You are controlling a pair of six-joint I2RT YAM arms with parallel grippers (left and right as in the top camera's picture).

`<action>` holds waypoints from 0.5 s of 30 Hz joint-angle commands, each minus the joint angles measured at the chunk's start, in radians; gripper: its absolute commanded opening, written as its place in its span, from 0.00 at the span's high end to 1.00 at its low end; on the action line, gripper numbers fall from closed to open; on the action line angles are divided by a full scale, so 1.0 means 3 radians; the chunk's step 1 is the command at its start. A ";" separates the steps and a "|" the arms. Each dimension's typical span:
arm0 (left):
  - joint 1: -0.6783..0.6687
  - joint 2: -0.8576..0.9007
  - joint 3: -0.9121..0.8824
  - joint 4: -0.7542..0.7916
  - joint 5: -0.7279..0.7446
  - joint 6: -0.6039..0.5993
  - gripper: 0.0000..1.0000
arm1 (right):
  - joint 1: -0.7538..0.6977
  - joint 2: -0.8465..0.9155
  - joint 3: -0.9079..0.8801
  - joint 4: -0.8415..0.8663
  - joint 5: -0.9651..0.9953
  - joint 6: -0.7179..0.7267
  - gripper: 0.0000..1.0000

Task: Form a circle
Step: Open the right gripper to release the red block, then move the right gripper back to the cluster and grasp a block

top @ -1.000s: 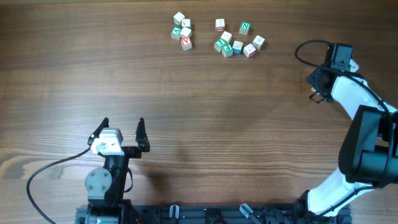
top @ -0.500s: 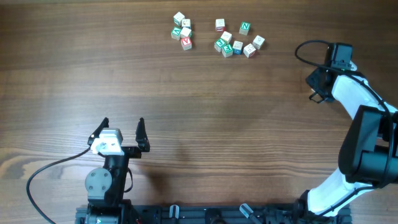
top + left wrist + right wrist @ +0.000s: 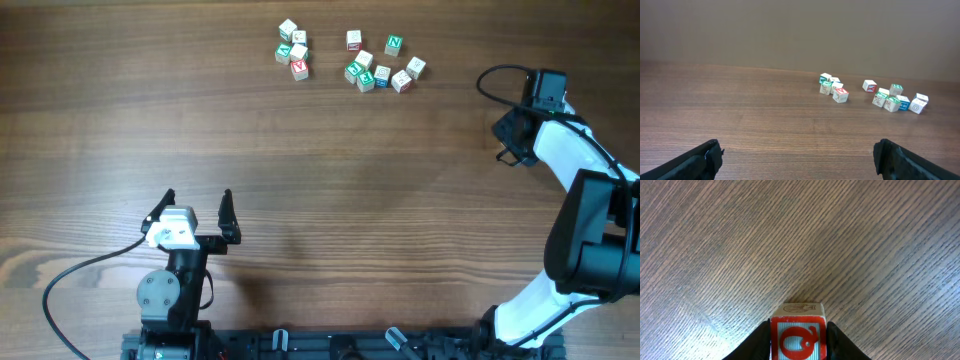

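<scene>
Right end effector [image 3: 798, 342] is closed on a red-lettered block [image 3: 797, 311], well apart from the other blocks [image 3: 381, 65] at the desk's [image 3: 300, 150] far edge. Left end effector [image 3: 197, 205] is open and empty. Risk: the other blocks sit tightly clustered, so placing this one may knock them.

The block [image 3: 798, 332] bears a red letter, perhaps Q, over pale stripes; table [image 3: 790, 240] brown woodgrain.

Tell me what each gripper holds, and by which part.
Right gripper: the red-lettered block, pinched by its two opposite side faces. Left gripper: open, holding nothing.
</scene>
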 commanded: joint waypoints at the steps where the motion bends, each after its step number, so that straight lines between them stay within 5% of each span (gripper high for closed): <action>1: -0.0015 -0.0028 -0.0024 -0.0001 0.0052 -0.0022 0.00 | 0.0001 0.0001 0.0072 -0.0004 0.0019 0.0047 0.49; 8: -0.0015 -0.0028 -0.0024 -0.0001 0.0052 -0.0022 0.00 | 0.0003 -0.0172 0.0084 -0.0031 -0.0203 -0.0033 0.31; 10: -0.0015 -0.0028 -0.0024 -0.0001 0.0052 -0.0022 0.00 | 0.0031 -0.0366 0.0094 -0.0033 -0.0444 -0.0178 0.19; 15: -0.0015 -0.0028 -0.0024 -0.0001 0.0052 -0.0022 0.00 | 0.0528 -0.0740 0.0289 -0.0075 -0.0456 -0.0621 0.05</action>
